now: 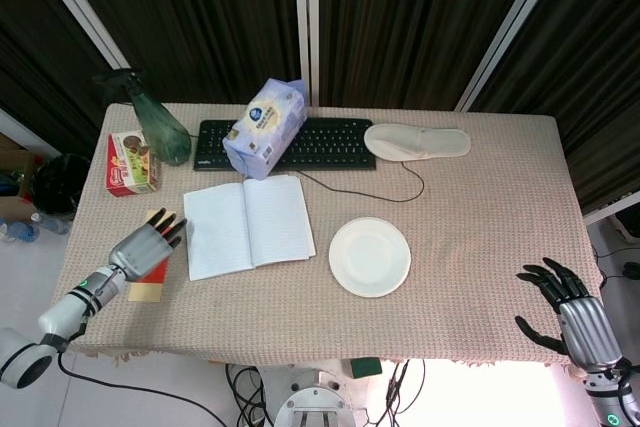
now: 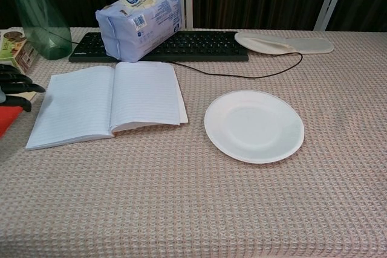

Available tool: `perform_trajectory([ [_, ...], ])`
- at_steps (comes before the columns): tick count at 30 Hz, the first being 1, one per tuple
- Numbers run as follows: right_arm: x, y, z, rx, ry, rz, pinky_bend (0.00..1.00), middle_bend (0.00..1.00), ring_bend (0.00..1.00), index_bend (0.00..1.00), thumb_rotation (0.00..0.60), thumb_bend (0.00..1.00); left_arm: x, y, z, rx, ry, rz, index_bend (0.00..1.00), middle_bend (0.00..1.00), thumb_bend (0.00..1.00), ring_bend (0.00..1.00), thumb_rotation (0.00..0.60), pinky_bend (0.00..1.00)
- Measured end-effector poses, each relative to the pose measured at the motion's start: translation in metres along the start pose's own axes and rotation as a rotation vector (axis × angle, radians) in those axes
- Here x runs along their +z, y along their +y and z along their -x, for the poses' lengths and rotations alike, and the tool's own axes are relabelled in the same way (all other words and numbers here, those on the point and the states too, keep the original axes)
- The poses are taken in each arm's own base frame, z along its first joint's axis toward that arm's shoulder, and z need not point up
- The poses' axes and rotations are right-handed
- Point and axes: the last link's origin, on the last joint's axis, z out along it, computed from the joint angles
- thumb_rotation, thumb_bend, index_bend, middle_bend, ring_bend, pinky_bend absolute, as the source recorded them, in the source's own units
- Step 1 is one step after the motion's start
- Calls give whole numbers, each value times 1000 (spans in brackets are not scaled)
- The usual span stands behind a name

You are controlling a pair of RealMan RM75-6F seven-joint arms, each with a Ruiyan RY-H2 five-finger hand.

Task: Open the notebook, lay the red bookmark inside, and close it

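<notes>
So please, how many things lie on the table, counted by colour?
White: 3, notebook, plate, slipper
Green: 1, spray bottle
Black: 1, keyboard
Blue: 1, tissue pack
Red: 2, bookmark, snack box
Total: 8

Bright, even, soft-shadowed daylight; both views sharp, dark backdrop, slight front-edge glare.
</notes>
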Motion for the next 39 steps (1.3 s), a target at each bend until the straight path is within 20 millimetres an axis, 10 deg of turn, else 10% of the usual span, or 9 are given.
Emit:
perform_trajectory([
  [17, 0, -3, 0, 1, 1, -12, 189, 207, 101, 287, 600, 207, -11, -26, 24, -111, -161, -155, 213, 0, 145, 11, 600, 80],
  [39, 2, -10, -3, 1, 0, -33, 189, 207, 101, 295, 600, 207, -32, -37, 46, -343, 84, -164, 204, 0, 51, 11, 600, 83],
])
